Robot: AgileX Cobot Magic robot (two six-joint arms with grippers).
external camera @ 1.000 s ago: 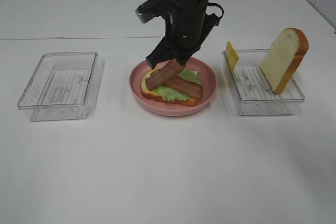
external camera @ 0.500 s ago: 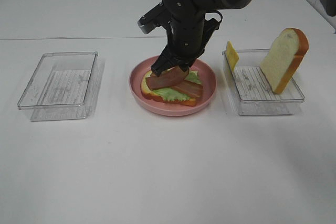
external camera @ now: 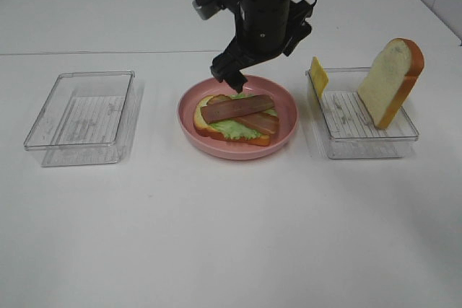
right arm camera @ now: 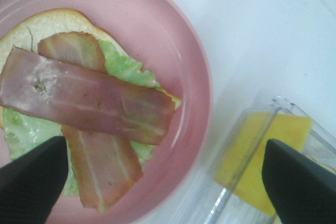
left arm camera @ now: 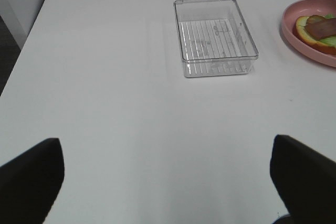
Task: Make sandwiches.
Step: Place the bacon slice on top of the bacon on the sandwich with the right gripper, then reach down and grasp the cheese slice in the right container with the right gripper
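My right claw [external camera: 229, 81] spread open, empty, above the plate [external camera: 286, 117], sandwich [external camera: 232, 129] on it, top bacon strip [external camera: 237, 107] lying left to right, tray [external camera: 364, 151] holding cheese [external camera: 318, 76], bread [external camera: 390, 81].

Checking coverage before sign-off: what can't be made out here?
- Left wrist view: round pink plate and open lettuce-and-bacon sandwich cut by the frame edge.
- Right wrist view: yellow cheese square blurred through the clear plastic tray wall.
- Exterior high view: left gripper out of frame.

The black right arm [external camera: 266, 1] reaches in from the far side, wrist bent down — right gripper [external camera: 229, 79] pointing downward, jaws spread wide. The left gripper [left arm camera: 168, 179] also stands wide apart, only its dark fingertips [left arm camera: 31, 174] showing.
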